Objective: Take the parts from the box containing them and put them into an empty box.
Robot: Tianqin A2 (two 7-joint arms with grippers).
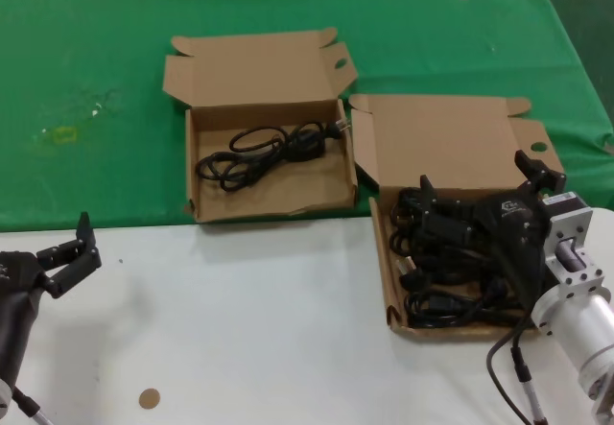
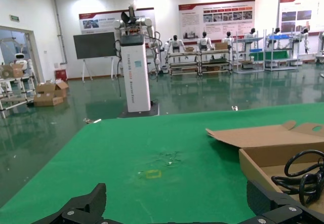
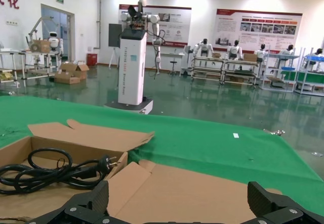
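Note:
The box with the parts (image 1: 386, 252) lies at the right, its lid (image 1: 451, 137) open, holding several black coiled power cords (image 1: 451, 262). My right gripper (image 1: 477, 180) hovers just above those cords, open and empty; the right wrist view shows its jaws (image 3: 177, 201) spread wide over the lid (image 3: 192, 193). The other box (image 1: 278, 202) at the centre holds one black cord (image 1: 273, 147), which also shows in the right wrist view (image 3: 50, 173) and the left wrist view (image 2: 304, 173). My left gripper (image 1: 67, 252) is open and empty, low at the left over the white table.
Both boxes sit where the green cloth (image 1: 96, 60) meets the white table (image 1: 240, 329). A small brown disc (image 1: 148, 398) lies on the white table near the front. A yellow mark (image 1: 62, 134) is on the cloth at the left.

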